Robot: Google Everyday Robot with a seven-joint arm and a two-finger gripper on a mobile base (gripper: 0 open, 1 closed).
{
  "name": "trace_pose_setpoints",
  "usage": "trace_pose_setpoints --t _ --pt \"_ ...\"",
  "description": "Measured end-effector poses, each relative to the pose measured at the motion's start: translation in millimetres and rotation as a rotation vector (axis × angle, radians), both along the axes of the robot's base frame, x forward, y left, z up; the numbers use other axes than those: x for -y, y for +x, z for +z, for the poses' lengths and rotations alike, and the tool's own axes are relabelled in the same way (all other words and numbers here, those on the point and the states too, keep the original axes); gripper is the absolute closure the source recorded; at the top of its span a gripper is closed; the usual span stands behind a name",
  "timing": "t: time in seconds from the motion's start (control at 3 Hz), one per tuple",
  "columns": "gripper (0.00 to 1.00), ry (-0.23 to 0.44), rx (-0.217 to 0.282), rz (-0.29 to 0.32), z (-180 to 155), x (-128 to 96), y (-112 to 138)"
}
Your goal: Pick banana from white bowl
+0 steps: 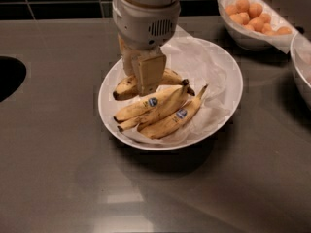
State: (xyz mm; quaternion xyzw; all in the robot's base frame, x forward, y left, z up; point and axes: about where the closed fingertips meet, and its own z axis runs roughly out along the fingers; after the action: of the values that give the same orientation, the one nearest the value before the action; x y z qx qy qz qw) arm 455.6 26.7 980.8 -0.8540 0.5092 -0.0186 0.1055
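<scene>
At the white bowl's [233, 76] rear left: jaws closed across the middle of the blotched banana [125, 87], gripper [142, 84] pointing straight down. Banana on paper lining, behind stickered bananas [163, 111]. Orange-fruit bowl [245, 39] far right.

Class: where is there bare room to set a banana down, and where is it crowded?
Bare: the counter in front of the white bowl, and left of it up to the dark opening. Crowded: far right, by the orange-fruit bowl. The gripper hangs over the banana.
</scene>
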Motion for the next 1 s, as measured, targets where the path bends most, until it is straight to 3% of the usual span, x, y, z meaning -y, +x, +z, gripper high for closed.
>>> trace_pose_setpoints --t 1.0 --pt "1.00 -0.014 0.126 -0.023 47.3 -4.5 -11.5"
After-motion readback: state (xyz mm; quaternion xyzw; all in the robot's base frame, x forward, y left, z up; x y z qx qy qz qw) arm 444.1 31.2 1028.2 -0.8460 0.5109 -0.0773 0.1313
